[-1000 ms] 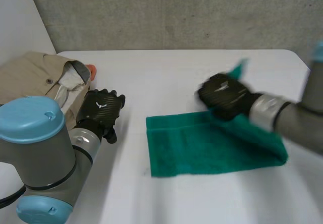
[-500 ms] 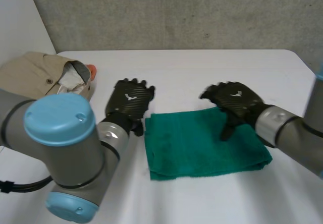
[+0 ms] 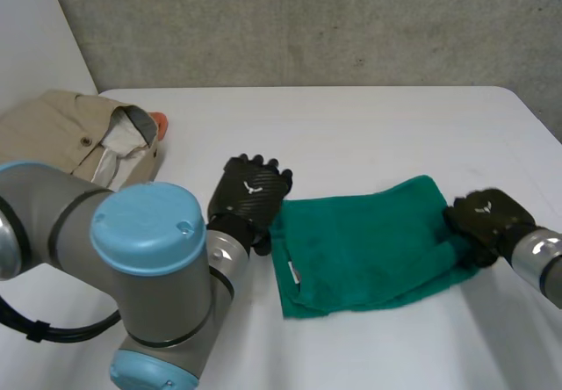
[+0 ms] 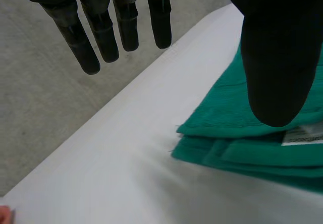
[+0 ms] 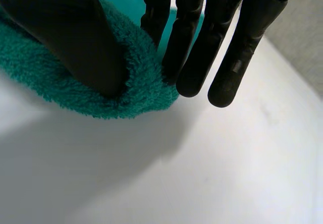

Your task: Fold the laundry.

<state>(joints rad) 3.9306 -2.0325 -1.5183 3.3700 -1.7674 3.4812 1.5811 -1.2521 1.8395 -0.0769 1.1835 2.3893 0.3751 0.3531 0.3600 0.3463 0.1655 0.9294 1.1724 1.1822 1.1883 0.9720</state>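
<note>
Green towel (image 3: 369, 241) on white table (image 3: 351, 126), left hand (image 3: 252, 192) spread wide beside its left edge, right hand (image 3: 487, 223) pinching its right edge (thumb dug into the pile), beige clothes (image 3: 70, 131) well apart.

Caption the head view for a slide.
Right hand pinches the green towel at its right edge, open left hand beside its left edge; beige garment lies far left.

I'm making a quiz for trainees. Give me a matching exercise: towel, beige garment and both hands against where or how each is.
1 green towel
2 beige garment
3 left hand
4 right hand

A pinching the towel's right edge
B heaped at the left edge of the table
C open, beside the towel's left edge
D folded, mid-table

Pairs: 1-D, 2-B, 3-C, 4-A
</note>
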